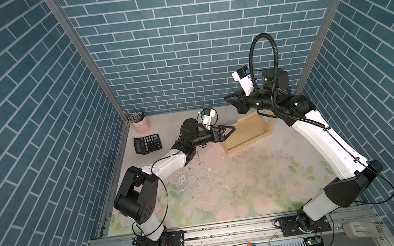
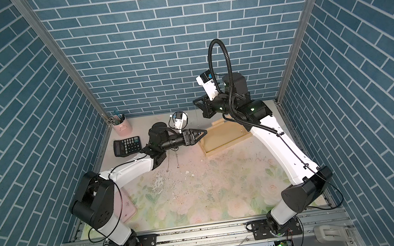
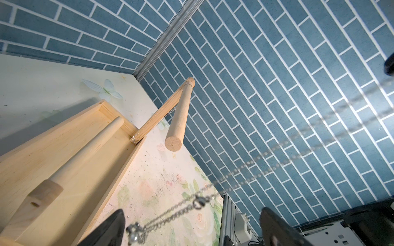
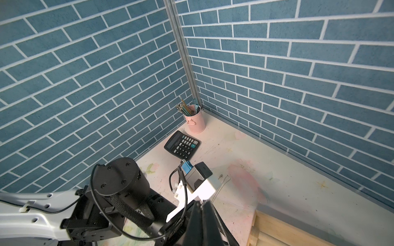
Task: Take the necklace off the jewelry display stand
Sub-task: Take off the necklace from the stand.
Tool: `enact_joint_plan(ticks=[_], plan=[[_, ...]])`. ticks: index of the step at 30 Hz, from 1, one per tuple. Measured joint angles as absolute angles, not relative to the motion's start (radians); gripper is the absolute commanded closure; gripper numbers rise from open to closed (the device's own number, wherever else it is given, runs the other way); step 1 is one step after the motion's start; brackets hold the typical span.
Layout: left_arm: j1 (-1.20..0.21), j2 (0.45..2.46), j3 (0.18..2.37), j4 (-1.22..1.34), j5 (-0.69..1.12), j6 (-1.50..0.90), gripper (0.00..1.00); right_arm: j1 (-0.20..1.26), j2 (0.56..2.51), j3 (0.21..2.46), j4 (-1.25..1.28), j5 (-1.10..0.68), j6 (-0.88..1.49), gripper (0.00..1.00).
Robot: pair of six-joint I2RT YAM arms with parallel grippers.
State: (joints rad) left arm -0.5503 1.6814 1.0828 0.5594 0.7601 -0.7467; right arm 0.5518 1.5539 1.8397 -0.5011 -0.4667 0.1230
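The right gripper, raised just left of the jewelry display stand, pinches the necklace. Its chain hangs down between the fingers of the wide-open, empty left gripper, apparently clear of the bar.

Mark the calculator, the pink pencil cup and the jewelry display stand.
calculator (image 1: 152, 142): in a top view, on its keypad.
pink pencil cup (image 4: 197, 124): right wrist view, on its side wall.
jewelry display stand (image 3: 180, 115): left wrist view, on the round top bar.

Black calculator lies near pink pencil cup.
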Motion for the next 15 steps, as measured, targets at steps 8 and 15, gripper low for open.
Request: enact_joint_plan(ticks=[8, 15], plan=[[-0.55, 1.681, 1.081, 0.559, 0.761, -0.747, 0.01, 0.552, 1.564, 1.84, -0.501, -0.466, 0.123, 1.0], [-0.55, 1.673, 1.07, 0.559, 0.761, -0.747, 0.01, 0.552, 1.57, 1.84, -0.501, -0.458, 0.122, 1.0]])
